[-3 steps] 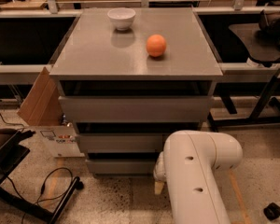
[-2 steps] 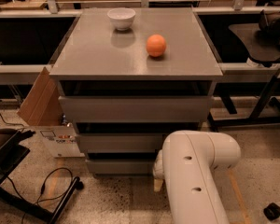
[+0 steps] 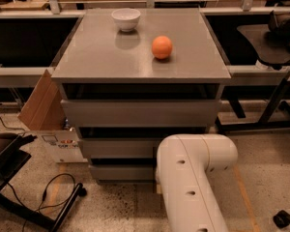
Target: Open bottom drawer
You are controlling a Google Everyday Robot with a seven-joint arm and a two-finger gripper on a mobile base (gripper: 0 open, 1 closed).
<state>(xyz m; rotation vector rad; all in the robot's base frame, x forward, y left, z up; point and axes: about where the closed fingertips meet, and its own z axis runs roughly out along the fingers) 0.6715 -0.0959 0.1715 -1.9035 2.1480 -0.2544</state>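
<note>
Fingers [image 3: 158, 187] are showing only as a sliver at the left edge of the white arm [image 3: 193, 178]. They are sitting low at the near right of the cabinet [image 3: 140, 129], level with the bottom drawer [image 3: 122, 172], and I cannot tell whether they are spread or pressed together.

That drawer is lying lowest of the three, just above the floor [image 3: 121, 207], with its flat front looking shut.

Judging the risks, the arm is crowding the drawer's right half, so a pull toward the near side may be running the front into the arm's own bulk. The front is offering no handle, so a grip may be slipping off its edge, or catching the middle drawer [image 3: 118, 148] just above. The cardboard box [image 3: 43, 111] is leaning at the left. The cable [image 3: 55, 190] is trailing over the near left floor, so room is opening mainly straight toward the near side. A hard jerk may be setting the orange [image 3: 162, 47] rolling across the tabletop [image 3: 101, 57]; the bowl [image 3: 125, 18] is sitting steadier at the far side.
</note>
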